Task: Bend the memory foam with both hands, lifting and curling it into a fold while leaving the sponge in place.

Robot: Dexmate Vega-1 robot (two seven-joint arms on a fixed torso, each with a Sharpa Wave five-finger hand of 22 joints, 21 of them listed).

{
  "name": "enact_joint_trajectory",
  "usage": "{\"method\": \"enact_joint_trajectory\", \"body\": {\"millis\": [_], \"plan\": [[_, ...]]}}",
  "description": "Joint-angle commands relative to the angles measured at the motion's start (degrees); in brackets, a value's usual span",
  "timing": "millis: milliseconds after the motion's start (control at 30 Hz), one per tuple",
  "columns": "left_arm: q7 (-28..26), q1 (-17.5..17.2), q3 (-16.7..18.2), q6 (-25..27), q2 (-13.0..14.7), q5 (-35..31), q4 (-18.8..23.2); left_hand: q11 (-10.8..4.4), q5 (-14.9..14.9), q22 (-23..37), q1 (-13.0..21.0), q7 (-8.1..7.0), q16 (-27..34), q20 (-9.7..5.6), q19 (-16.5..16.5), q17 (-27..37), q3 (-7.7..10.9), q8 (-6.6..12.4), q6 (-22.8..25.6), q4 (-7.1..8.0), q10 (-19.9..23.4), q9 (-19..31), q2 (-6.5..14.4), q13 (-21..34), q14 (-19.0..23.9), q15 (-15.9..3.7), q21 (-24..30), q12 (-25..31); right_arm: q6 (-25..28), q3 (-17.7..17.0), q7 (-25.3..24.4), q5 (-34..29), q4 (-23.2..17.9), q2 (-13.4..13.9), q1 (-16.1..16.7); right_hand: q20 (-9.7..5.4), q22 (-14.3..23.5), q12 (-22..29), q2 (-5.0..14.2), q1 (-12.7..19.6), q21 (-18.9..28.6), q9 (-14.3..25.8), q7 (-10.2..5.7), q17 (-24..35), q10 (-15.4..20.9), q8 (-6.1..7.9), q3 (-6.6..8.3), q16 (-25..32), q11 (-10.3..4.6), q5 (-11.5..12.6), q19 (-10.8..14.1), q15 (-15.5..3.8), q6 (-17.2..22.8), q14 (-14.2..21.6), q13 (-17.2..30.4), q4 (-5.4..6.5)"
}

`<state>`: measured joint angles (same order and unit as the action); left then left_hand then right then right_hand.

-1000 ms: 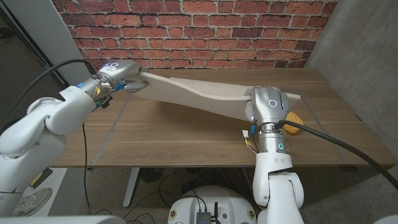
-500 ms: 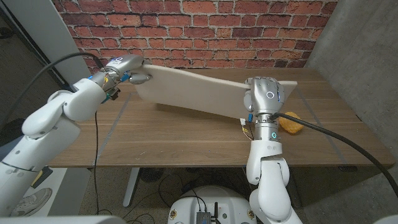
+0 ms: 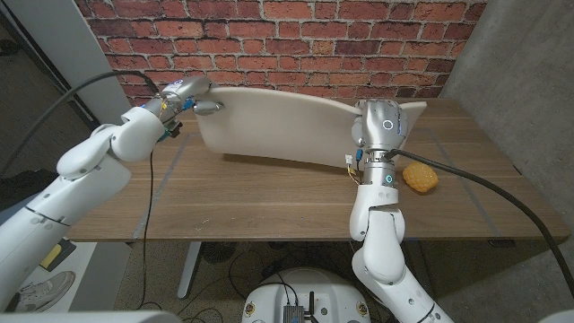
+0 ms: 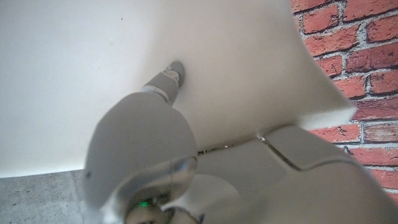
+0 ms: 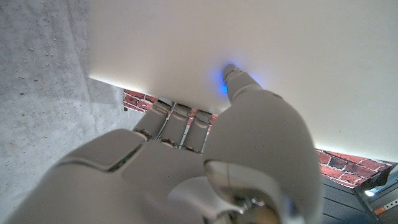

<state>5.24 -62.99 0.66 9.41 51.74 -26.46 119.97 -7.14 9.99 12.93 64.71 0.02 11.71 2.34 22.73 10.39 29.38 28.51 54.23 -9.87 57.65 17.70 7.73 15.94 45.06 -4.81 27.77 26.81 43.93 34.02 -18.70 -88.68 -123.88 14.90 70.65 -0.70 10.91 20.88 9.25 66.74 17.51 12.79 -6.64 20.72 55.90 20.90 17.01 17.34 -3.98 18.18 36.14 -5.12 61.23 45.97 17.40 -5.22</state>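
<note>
A long cream memory foam slab (image 3: pixel 273 126) is held up on edge above the wooden table (image 3: pixel 251 202), its broad face toward me and slightly bowed. My left hand (image 3: pixel 195 97) grips its left end near the top corner. My right hand (image 3: pixel 384 126) grips its right end. The left wrist view has the foam (image 4: pixel 93 68) with a thumb pressed on its face and my left hand (image 4: pixel 205 168) around its edge. The right wrist view has the foam (image 5: pixel 205 43) pinched by my right hand (image 5: pixel 205 143). An orange-yellow sponge (image 3: pixel 420 178) lies on the table to the right of my right arm.
A red brick wall (image 3: pixel 296 45) runs behind the table. A grey concrete wall (image 3: pixel 520 81) stands on the right and a pale panel (image 3: pixel 54 63) on the left. A black cable (image 3: pixel 484 184) trails from my right arm across the table's right side.
Both hands have turned the foam from a flatter slant to upright on its edge, off the table. The ends have come closer and it bows. The sponge stays put.
</note>
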Motion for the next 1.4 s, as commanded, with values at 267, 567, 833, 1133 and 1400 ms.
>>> {"method": "enact_joint_trajectory", "body": {"millis": [267,567,833,1133,1400], "plan": [[-2.0,17.6,-18.0,5.4,4.2,3.6,-7.7,0.26,0.5,0.3,2.5,1.21,-0.1,-0.16,0.5,0.1,1.98,-0.33,0.8,1.31,0.2,0.0,2.2,16.0,0.8,-6.33,0.7,1.8,3.3,2.1,-2.3,11.3,8.7,4.2,-11.8,-0.03,0.0,0.3,0.01,-0.5,0.0,-0.2,1.82,-0.2,0.0,-0.31,1.01,-0.9,-0.04,0.6,-0.1,-7.32,1.9,0.5,0.2,-0.13],[-5.4,21.3,-22.8,7.9,2.6,1.8,-9.2,0.18,0.5,0.4,2.2,1.23,0.1,-0.30,0.7,0.2,2.01,-0.48,0.8,1.36,0.1,-0.2,2.2,16.2,1.4,-6.22,1.1,1.8,3.8,3.3,-5.3,16.9,12.1,6.4,-15.8,-0.02,-0.1,0.3,-0.09,-0.6,0.0,-0.4,1.77,-0.3,-0.1,-0.41,1.31,-1.2,-0.09,0.6,0.0,-7.44,2.0,0.7,0.3,-0.23],[-6.7,24.6,-27.1,10.6,0.3,-0.8,-11.0,0.19,0.5,0.4,2.1,1.12,0.1,-0.30,0.6,0.1,2.05,-0.60,0.8,1.32,0.1,-0.3,2.1,16.1,1.5,-6.19,1.4,1.6,3.8,4.1,-8.3,21.5,15.3,8.4,-19.1,-0.08,-0.1,0.2,-0.15,-0.7,0.0,-0.5,1.73,-0.3,-0.1,-0.51,1.46,-1.3,-0.16,0.7,0.1,-7.40,2.0,0.8,0.2,-0.26],[-7.7,27.7,-31.3,13.6,-2.7,-3.2,-13.8,0.21,0.6,0.5,2.0,1.30,0.0,-0.41,0.7,0.1,2.17,-0.75,0.9,1.13,0.4,-0.5,1.9,15.9,1.7,-6.21,1.7,1.5,2.4,4.6,-12.2,27.2,18.8,10.8,-22.3,-0.12,-0.1,0.1,-0.30,-0.9,0.0,-0.6,1.68,-0.3,-0.3,-0.62,1.55,-1.5,-0.25,0.6,0.1,-7.44,2.0,0.8,0.2,-0.32],[-9.0,30.5,-35.1,16.2,-5.5,-6.6,-16.0,0.38,0.8,0.5,1.9,1.51,0.0,-0.45,0.7,-0.1,2.38,-0.95,1.0,0.95,0.5,-0.7,1.8,15.5,2.2,-6.23,2.1,1.2,0.9,5.5,-14.5,31.2,21.3,12.6,-24.8,-0.16,-0.1,-0.2,-0.34,-1.1,0.0,-0.7,1.53,-0.2,-0.6,-0.84,1.70,-1.7,-0.47,0.6,0.1,-7.47,1.8,0.8,0.0,-0.38]]}}
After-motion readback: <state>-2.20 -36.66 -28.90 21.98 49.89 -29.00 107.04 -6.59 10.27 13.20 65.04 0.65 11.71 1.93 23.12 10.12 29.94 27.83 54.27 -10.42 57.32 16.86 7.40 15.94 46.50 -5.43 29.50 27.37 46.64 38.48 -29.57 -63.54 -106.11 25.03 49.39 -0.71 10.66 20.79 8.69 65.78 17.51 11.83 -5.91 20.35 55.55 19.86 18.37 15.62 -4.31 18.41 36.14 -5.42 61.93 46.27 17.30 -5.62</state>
